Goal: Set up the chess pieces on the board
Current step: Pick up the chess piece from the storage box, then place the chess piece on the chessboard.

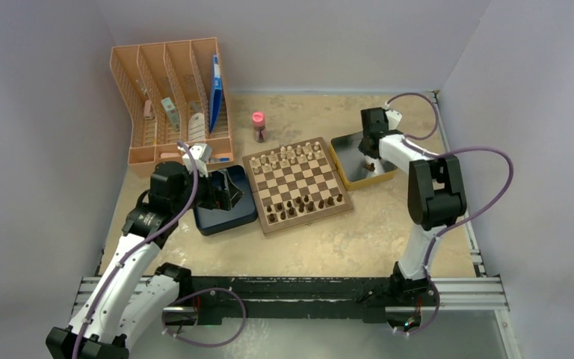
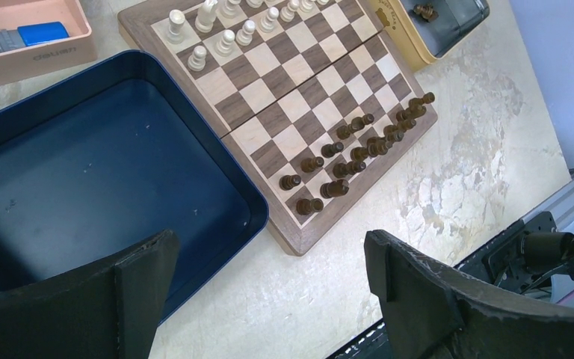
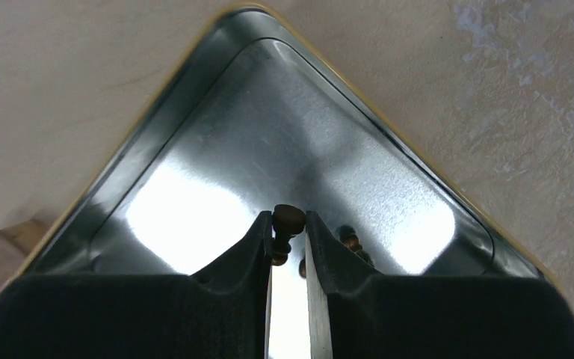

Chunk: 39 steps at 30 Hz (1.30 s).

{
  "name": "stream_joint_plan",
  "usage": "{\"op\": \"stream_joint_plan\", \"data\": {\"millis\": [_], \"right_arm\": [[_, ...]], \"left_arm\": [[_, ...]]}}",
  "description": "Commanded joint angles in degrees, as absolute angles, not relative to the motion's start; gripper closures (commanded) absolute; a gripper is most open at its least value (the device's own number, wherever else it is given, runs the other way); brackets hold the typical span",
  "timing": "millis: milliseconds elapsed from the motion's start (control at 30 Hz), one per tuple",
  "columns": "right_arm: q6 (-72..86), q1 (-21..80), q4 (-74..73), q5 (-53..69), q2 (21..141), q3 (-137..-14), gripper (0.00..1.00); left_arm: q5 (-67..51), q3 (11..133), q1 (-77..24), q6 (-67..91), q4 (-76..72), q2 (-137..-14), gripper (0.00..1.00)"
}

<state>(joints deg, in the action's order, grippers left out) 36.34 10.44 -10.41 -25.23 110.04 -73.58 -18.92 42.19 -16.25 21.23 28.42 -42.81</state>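
Fingers of right gripper (image 3: 289, 233) pinched on dark chess piece (image 3: 288, 218) — round head right at fingertips, stem between pads. It sits inside yellow-rimmed metal tray (image 3: 217, 134), just right of board (image 1: 297, 183). Most other dark pieces (image 2: 359, 146) line board's near rows. Over blue box (image 2: 82, 179), left gripper (image 2: 269, 262) spread wide — nothing held.

Almost nothing here that I can read.
In my left wrist view, the front wall of the salmon-pink plastic organiser tray (image 2: 37, 56) carries one short word pressed into it in lowercase letters, too blurred for me to spell out. The rim of the yellow-edged metal tin (image 2: 397, 28) bears a little line of small dark print, too small to read. In my top and right wrist views I can read no text.
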Motion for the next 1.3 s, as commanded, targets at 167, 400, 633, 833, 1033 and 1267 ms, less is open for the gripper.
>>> {"op": "stream_joint_plan", "data": {"millis": [167, 400, 633, 833, 1033, 1267], "right_arm": [[30.2, 10.6, -10.7, -13.1, 97.0, -70.4, 0.86], [28.1, 14.3, -12.5, -3.1, 88.3, -64.6, 0.87], [27.8, 22.7, -19.5, -0.2, 87.1, -63.7, 0.89], [27.0, 23.2, -20.9, 8.4, 87.6, -62.9, 0.87], [24.2, 23.2, -24.5, 9.8, 90.4, -63.8, 0.87], [22.8, 23.2, -25.9, 11.4, 94.7, -67.3, 0.84]], "left_arm": [[-18.6, 42.2, -16.5, 20.2, 27.3, -42.8, 0.06], [-19.4, 42.2, -16.5, 20.0, 27.2, -43.0, 0.07], [-20.2, 42.3, -16.5, 20.0, 27.0, -43.4, 0.08], [-20.8, 42.2, -16.5, 19.9, 26.9, -43.2, 0.09], [-20.8, 42.3, -16.5, 19.9, 26.8, -43.0, 0.09], [-20.6, 42.3, -16.5, 19.8, 26.9, -43.1, 0.1]]}}
